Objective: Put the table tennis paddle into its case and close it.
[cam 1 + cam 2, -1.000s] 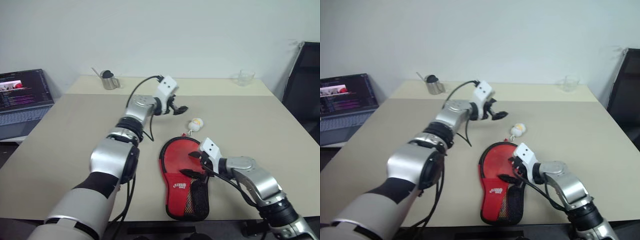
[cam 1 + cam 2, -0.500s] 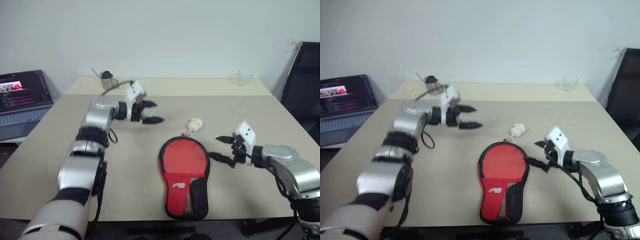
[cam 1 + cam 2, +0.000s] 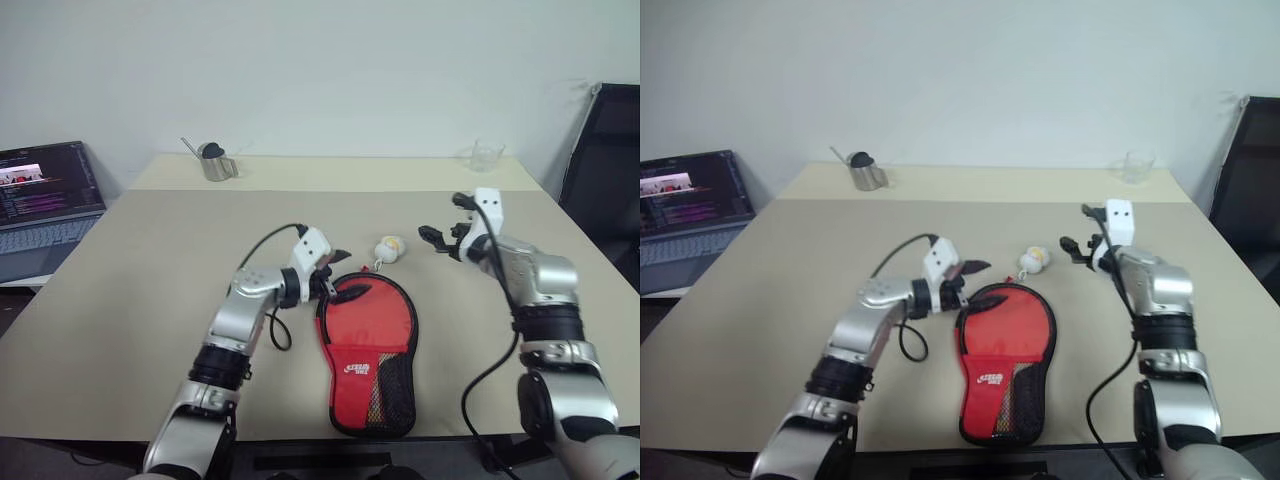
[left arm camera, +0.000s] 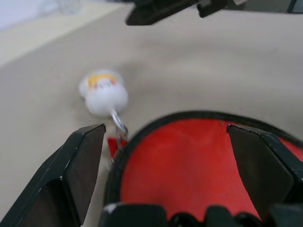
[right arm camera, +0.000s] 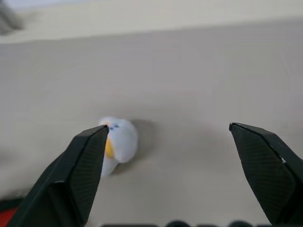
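**Beige table with case, both grippers open and empty**

While the beige table (image 3: 120, 280) occupies most of the head views, a plain white wall closes the room behind it. From left to right: an open laptop (image 3: 45, 205) with a lit screen sits on a separate surface just off the table's left edge; a small metal cup (image 3: 215, 162) with a dark object and a thin rod in it stands near the far left corner. Toward the middle, the left gripper (image 3: 338, 272) hovers low at the upper left rim of the case (image 3: 368, 345), its two black fingers spread wide and holding nothing; in the left wrist view the fingers (image 4: 80, 165) straddle the case's rounded end. The case lies flat near the front edge, round end pointing away from the robot, red front with white logo and black mesh panel facing up. Whether the table tennis paddle lies inside cannot be told. A small white charm (image 3: 391, 247) with a yellow mark rests just beyond the round end, joined to it by a short chain. To the right, the right gripper (image 3: 445, 224) hangs above bare table, jaws wide apart, empty. A clear glass (image 3: 487, 155) stands near the far right corner, and a black chair (image 3: 605, 180) stands beside the table's right edge
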`<control>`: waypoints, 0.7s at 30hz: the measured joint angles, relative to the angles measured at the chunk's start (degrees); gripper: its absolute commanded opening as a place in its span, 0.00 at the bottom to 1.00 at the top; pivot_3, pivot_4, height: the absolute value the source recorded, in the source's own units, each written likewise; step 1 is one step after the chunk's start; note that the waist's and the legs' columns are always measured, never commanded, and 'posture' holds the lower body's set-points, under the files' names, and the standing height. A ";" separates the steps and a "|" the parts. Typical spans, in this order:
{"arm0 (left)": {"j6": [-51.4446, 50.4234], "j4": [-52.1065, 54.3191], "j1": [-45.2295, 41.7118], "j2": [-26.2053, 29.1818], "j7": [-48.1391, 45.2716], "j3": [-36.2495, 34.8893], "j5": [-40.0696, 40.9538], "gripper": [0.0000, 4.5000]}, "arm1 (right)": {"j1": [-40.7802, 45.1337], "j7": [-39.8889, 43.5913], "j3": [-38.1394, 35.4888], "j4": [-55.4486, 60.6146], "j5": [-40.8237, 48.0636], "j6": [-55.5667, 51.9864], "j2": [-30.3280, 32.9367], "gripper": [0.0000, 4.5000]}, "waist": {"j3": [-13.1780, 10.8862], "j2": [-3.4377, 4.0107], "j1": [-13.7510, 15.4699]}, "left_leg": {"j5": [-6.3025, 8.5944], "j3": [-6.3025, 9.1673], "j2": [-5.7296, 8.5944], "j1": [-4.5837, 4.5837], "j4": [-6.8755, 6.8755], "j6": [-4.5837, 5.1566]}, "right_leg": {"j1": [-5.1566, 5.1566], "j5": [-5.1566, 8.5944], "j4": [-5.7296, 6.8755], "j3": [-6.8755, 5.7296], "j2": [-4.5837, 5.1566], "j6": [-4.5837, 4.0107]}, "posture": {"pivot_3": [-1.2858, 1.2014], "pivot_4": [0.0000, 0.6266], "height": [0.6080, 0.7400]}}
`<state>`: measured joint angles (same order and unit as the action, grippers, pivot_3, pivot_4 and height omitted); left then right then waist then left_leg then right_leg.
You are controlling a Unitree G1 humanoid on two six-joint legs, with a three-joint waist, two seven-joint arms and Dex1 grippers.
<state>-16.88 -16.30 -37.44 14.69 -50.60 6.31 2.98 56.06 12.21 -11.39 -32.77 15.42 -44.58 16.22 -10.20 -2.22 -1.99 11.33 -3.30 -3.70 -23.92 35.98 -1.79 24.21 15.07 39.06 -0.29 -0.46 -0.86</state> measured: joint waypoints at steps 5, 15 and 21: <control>-0.56 -0.07 0.77 0.20 4.58 0.20 -0.54 0.99 | 5.45 -1.46 0.28 -13.73 -0.92 7.48 -5.13 1.00 | -0.01 0.01 0.13 | 0.01 -0.01 0.03 -0.04 -0.02 0.01 | 0.01 -0.01 -0.04 -0.02 0.01 -0.01 | 0.52 0.24 1.00; -3.43 -0.05 3.80 -0.05 10.67 0.92 -1.31 0.99 | 12.27 -2.08 0.12 -28.65 -1.29 17.88 -8.01 1.00 | -0.01 0.01 0.16 | 0.01 0.02 0.02 -0.06 -0.01 0.01 | -0.01 -0.05 -0.05 -0.05 0.05 -0.03 | 0.52 0.24 1.00; -3.75 2.05 4.90 -1.92 9.94 1.51 1.25 0.99 | 13.39 -2.38 0.23 -30.95 -2.71 20.51 -7.78 1.00 | -0.01 0.02 0.15 | 0.00 0.02 0.01 -0.05 -0.01 0.00 | -0.01 -0.05 -0.03 -0.06 0.05 -0.04 | 0.52 0.24 1.00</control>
<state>-20.62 -14.25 -32.54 12.77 -40.66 7.82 4.23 69.45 9.83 -11.16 -63.72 12.71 -24.07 8.45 -10.21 -2.21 -1.84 11.34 -3.27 -3.68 -23.97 35.97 -1.78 24.20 15.02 39.02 -0.36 -0.41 -0.89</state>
